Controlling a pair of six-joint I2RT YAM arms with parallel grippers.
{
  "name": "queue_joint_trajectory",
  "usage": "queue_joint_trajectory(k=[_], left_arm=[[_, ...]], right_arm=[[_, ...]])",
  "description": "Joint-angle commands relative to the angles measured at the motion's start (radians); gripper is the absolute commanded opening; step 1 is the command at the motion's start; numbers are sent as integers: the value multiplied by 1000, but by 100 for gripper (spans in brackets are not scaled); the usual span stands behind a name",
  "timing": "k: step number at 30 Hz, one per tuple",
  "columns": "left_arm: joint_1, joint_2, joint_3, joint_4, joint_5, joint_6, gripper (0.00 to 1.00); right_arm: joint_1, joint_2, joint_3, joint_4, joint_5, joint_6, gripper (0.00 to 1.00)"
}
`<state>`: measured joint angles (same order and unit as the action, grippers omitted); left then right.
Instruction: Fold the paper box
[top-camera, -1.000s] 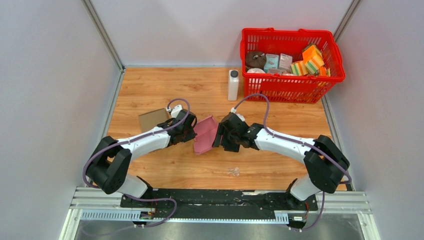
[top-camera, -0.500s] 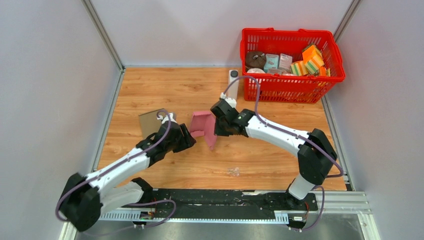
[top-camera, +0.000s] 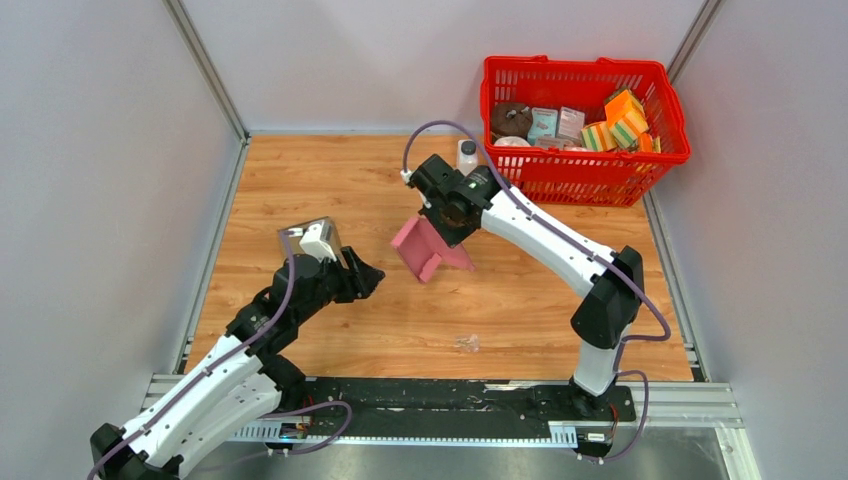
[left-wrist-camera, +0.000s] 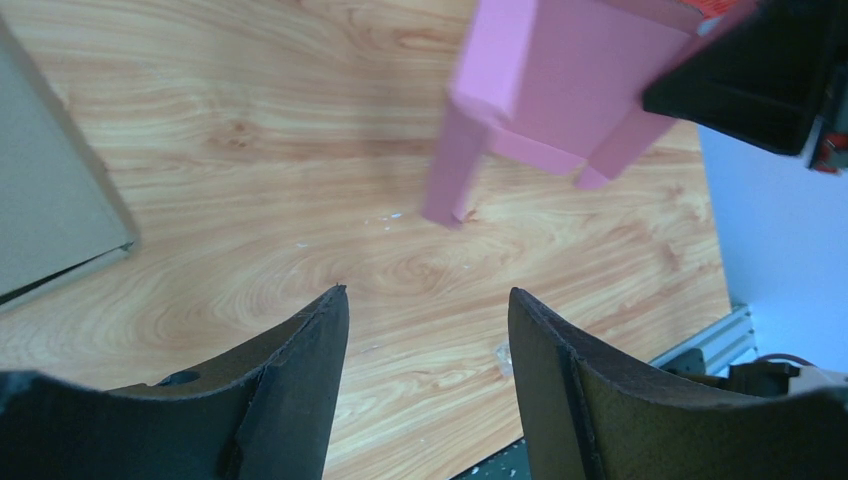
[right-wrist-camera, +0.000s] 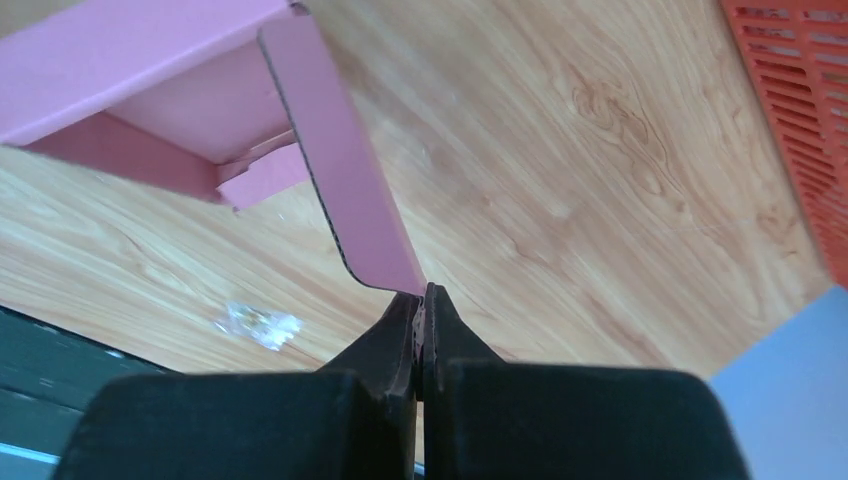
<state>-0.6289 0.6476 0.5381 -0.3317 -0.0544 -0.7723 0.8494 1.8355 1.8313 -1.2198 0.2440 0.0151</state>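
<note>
One cardboard sheet (left-wrist-camera: 50, 200) lies beside my wide-spread left end effector (left-wrist-camera: 428, 310); a white bottle (top-camera: 467, 152) flanks the red basket (top-camera: 585, 180) of sponges (top-camera: 625, 115) and cartons (top-camera: 556, 122). My right end effector (right-wrist-camera: 424, 298) pinches the pink paper box (top-camera: 428, 250) by the edge of a flap.

Top external: high above and behind the arm bases, facing down and forward; a wide view that takes in the whole wooden table (top-camera: 330, 170) and the red basket (top-camera: 570, 180).
Left wrist: low and close to the tabletop, facing out between the left gripper (left-wrist-camera: 428, 295) fingers towards the pink paper box (left-wrist-camera: 570, 90).
Right wrist: very close, looking along the right gripper (right-wrist-camera: 424, 290) at the box's flap and the wood beyond.
Shared: all three views show the box and the table around it.
</note>
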Motion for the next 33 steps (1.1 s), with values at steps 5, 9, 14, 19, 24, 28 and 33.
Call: queue_joint_trajectory(k=[5,9,14,19,24,28,33], left_arm=[[34,40,-3,39,25,-71,66],[54,56,-20,43,44,-77,68],[115,188,3,40,111,-36,72],[118,377,132,-12,117,93,67],[113,582,235,45,146,226,59],[103,698,241,138,93,255,61],[83,794,258,198,62,291,62]], right_arm=[[72,122,134,-199,162,-181,2],[128,215,242,-204,253,-167,31],[97,182,450,-245,394,143,90],[37,-337,-138,140,164,374,99],[83,-689,-909,818,-28,656,60],[157,-625,-1029,1049,125,756,64],[157,-440,-1023,1085,236,839,67]])
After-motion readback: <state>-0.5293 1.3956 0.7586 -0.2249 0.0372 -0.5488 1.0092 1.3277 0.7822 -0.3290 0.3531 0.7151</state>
